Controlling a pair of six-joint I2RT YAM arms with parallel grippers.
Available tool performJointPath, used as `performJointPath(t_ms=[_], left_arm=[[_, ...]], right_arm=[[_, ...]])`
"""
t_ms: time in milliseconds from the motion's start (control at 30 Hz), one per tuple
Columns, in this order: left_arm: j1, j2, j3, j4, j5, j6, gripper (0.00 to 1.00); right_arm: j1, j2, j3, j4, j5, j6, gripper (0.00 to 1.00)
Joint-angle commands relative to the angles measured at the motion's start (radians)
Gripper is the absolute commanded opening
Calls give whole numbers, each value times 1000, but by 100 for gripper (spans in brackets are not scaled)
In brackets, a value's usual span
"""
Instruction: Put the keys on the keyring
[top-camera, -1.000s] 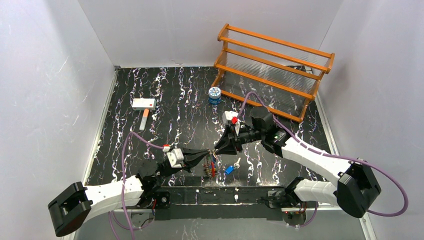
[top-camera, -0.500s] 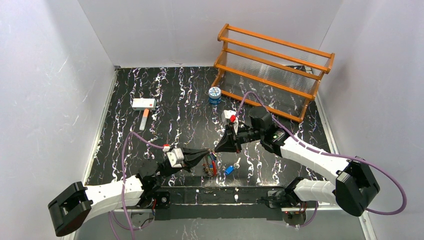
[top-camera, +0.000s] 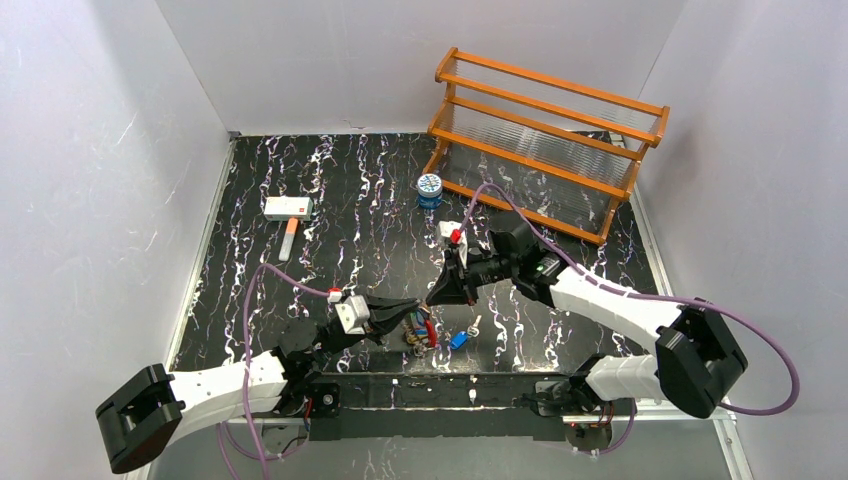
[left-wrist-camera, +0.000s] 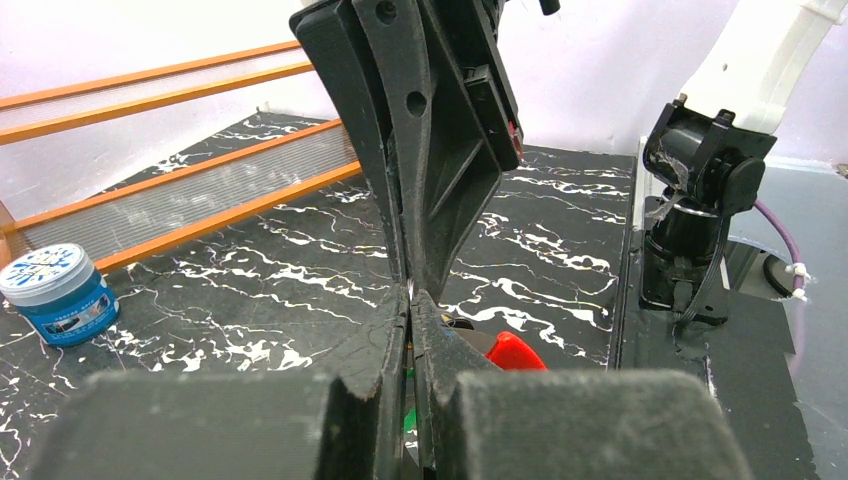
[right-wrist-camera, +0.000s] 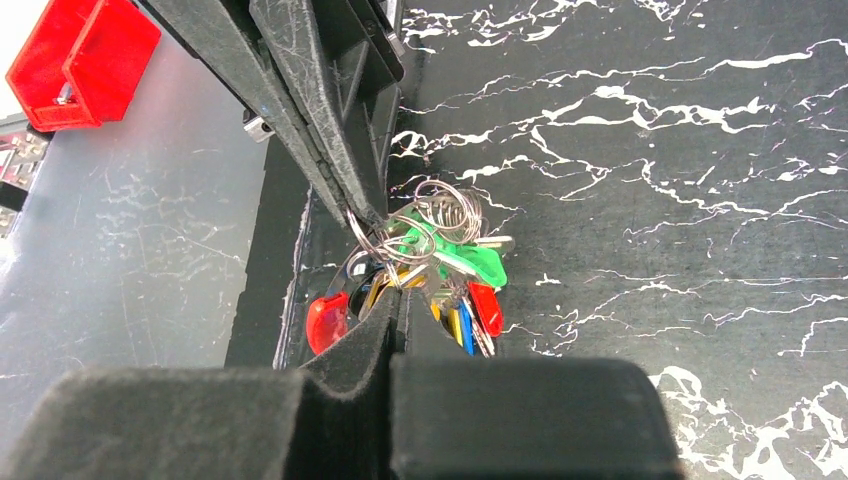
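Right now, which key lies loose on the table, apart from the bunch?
The blue key: it lies alone on the table, just right of the bunch, while the red, green and yellow ones hang clustered together on rings.

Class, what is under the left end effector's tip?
A bunch of keys with green, red, yellow and blue heads on wire rings. The right end effector covers its near part.

White walls (top-camera: 100, 150), black marbled table (top-camera: 350, 200), orange rack (top-camera: 545, 140)
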Motion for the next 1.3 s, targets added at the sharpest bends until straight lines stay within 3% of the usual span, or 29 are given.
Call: performJointPath(t_ms=[0, 300, 333, 467, 667, 933, 1133, 1267], left_arm=[[-3, -22, -85, 111, -12, 0, 0], [-3, 6, -85, 111, -5, 0, 0], [-3, 5, -86, 111, -9, 0, 0], [-3, -7, -89, 109, -17, 0, 0], [-3, -7, -94, 109, -15, 1, 0], [-4, -7, -92, 109, -7, -20, 0], [-3, -7, -89, 109, -2, -29, 0], [-3, -9, -86, 109, 0, -31, 0]], right_arm=[[-2, 38, 52, -40, 1, -4, 1], [-1, 51, 43, 4, -77, -3, 2], [0, 45, 36, -4, -85, -21, 5], [0, -13, 0, -26, -100, -113, 34], [0, -148, -42, 0, -35, -179, 45], [0, -184, -71, 206, -48, -87, 45], [26, -114, -51, 238, -46, -59, 43], [48, -86, -35, 240, -35, -59, 35]])
